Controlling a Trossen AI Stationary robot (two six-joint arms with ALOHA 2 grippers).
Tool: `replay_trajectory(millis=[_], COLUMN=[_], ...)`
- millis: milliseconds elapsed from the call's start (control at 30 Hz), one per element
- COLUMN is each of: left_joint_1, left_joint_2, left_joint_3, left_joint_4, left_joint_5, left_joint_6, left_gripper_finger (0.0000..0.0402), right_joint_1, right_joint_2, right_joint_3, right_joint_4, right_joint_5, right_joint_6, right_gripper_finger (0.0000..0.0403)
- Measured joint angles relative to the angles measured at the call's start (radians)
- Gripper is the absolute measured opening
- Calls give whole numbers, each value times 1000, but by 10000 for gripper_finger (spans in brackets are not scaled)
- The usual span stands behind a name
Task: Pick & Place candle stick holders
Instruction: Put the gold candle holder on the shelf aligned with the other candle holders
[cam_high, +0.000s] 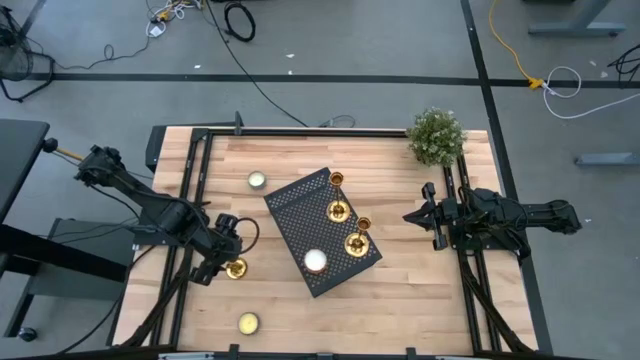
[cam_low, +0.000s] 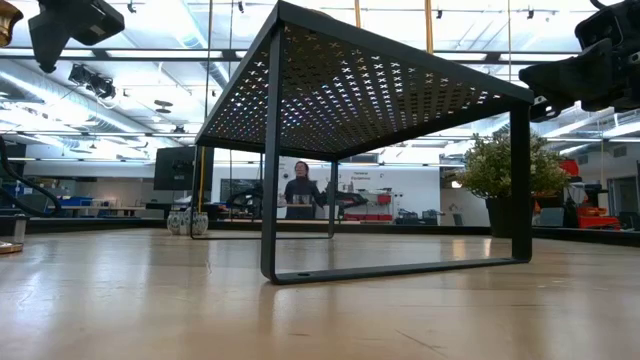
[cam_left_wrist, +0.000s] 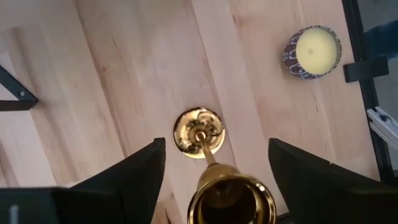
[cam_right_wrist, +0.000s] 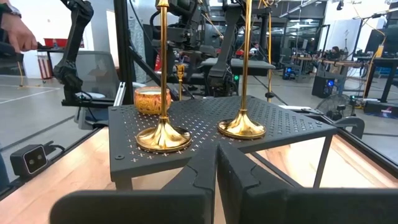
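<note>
One gold candle stick holder (cam_left_wrist: 200, 132) stands upright by its round base on the wooden table, left of the black perforated stand (cam_high: 300, 205). My left gripper (cam_left_wrist: 216, 149) points down over it, open, one finger on each side of its cup top (cam_left_wrist: 231, 200) without touching it. Two more gold holders (cam_high: 338, 211) stand on the stand next to a white candle (cam_high: 316, 261). My right gripper (cam_right_wrist: 216, 167) waits shut and level at the table's right side, facing the stand.
A yellowish candle (cam_high: 257, 180) lies far left of the stand and another (cam_high: 248, 323) near the front edge. A potted plant (cam_high: 436, 135) stands at the far right corner. Black frame rails (cam_high: 195, 180) run along the table's sides.
</note>
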Motion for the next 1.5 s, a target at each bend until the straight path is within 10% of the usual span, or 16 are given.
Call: replay_trajectory(millis=[467, 1500], left_joint_1=[0, 0], left_joint_2=[-3, -3], left_joint_3=[0, 0], left_joint_4=[2, -12], left_joint_5=[0, 66], left_joint_6=[0, 7], left_gripper_finger=[192, 146], right_joint_1=[0, 0], right_joint_2=[0, 0], right_joint_3=[0, 0], right_joint_4=[0, 0], right_joint_5=[0, 0], right_joint_6=[0, 0], right_gripper_finger=[18, 18])
